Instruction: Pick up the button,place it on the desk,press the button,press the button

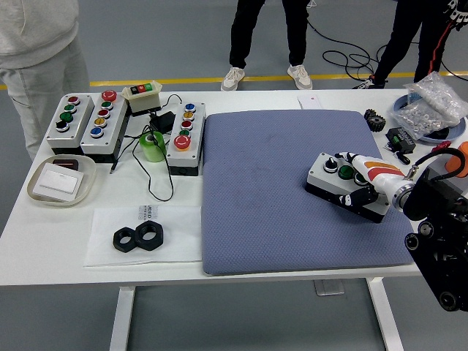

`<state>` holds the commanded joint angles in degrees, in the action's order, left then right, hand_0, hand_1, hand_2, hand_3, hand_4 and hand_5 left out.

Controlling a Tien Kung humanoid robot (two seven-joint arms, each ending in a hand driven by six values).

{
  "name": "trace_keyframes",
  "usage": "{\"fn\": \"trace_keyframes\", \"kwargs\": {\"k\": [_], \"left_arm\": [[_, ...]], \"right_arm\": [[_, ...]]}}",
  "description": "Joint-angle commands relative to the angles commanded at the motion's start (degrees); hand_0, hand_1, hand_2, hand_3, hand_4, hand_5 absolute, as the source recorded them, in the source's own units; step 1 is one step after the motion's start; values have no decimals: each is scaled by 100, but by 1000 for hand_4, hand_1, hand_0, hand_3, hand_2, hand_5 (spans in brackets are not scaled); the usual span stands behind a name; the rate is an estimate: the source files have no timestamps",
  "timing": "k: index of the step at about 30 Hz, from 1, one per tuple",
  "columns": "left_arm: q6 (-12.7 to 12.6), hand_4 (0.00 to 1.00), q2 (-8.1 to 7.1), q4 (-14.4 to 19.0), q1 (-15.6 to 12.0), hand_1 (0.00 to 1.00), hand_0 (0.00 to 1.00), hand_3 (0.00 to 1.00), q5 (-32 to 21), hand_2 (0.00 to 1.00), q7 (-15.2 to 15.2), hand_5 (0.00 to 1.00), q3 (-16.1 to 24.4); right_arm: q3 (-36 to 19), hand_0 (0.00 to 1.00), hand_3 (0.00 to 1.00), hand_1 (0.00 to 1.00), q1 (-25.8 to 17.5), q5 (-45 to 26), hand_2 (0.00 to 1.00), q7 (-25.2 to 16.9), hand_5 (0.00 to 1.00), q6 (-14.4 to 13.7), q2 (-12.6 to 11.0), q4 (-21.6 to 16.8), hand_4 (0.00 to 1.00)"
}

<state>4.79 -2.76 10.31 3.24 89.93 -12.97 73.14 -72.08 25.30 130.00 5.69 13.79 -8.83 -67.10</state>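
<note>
Gripping button box (338, 180) on blue mat (278, 190): right robot hand (363, 184), fingers curled round box's rt end.

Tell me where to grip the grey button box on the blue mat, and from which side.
Grip the grey button box across its long side walls, from above at its bare left end. It lies flat on the blue mat, and the right hand covers its right end and buttons.

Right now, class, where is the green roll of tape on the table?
In the head view, the green tape roll sits on the table's left side, between the two-column button box and the narrow button box, among black cables, left of the blue mat.
</note>
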Motion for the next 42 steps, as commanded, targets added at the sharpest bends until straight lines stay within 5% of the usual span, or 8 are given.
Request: {"fn": "trace_keyframes", "kwargs": {"k": [12, 28, 42], "left_arm": [[-12, 562, -17, 0, 24, 912, 746, 854, 24, 962, -5, 998, 48], [-30, 564, -35, 0, 77, 912, 747, 852, 10, 962, -5, 998, 91], [-15, 562, -44, 0, 57, 913, 748, 851, 161, 962, -24, 998, 222]], "right_arm": [[461, 411, 440, 334, 65, 0, 339, -82, 2, 112, -331, -590, 512], [2008, 410, 440, 335, 375, -416, 339, -349, 2, 389, -1384, -1362, 517], [2133, 410, 443, 335, 541, -659, 340, -393, 2, 443, -1413, -1671, 519]]}}
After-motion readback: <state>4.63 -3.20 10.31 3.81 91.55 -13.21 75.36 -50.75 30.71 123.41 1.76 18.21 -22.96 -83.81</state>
